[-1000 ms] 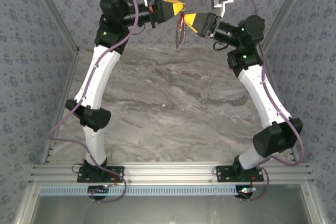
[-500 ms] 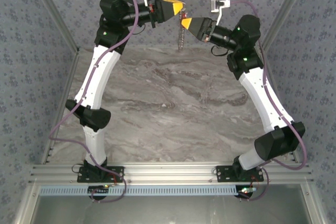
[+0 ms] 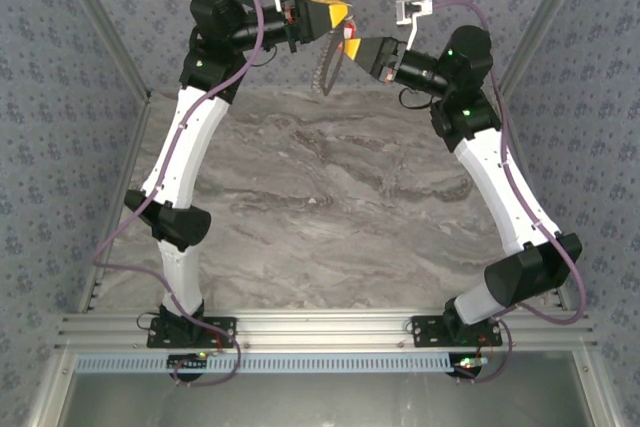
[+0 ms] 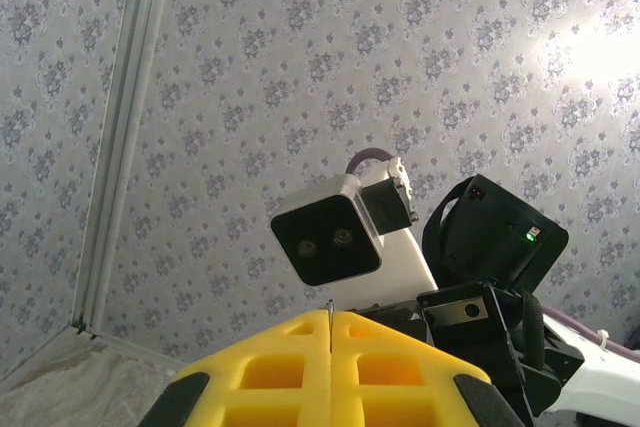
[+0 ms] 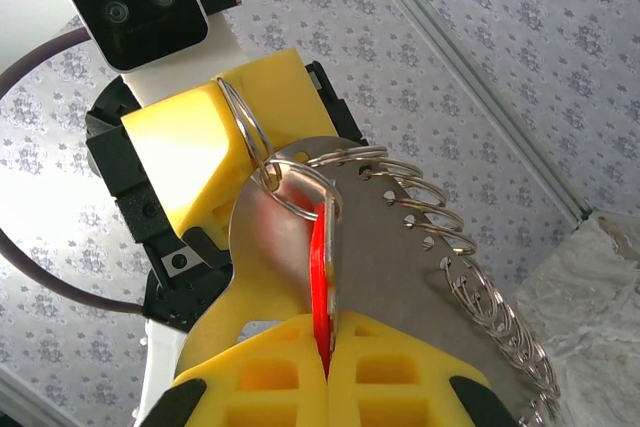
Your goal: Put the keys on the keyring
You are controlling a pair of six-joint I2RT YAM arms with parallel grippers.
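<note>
High above the back of the table, my left gripper (image 3: 343,17) is shut on the keyring (image 5: 243,125), a thin steel wire loop pinched between its yellow fingertips (image 4: 331,319). A smaller ring (image 5: 297,187) links it to a flat grey metal plate (image 5: 420,277) edged with several wire rings, which hangs below in the top view (image 3: 322,75). My right gripper (image 5: 328,322) is shut on the red key (image 5: 322,267), seen edge-on against the plate. The key's upper end reaches the smaller ring. The two grippers' tips nearly touch (image 3: 350,48).
The marble tabletop (image 3: 330,197) lies far below both grippers. Patterned walls close in the back and sides, with a metal corner rail (image 4: 110,137) at the left. The aluminium base rail (image 3: 320,332) runs along the near edge.
My right gripper has closed on the red key and moved slightly down. The hanging plate has swung left. The left arm has stayed still.
</note>
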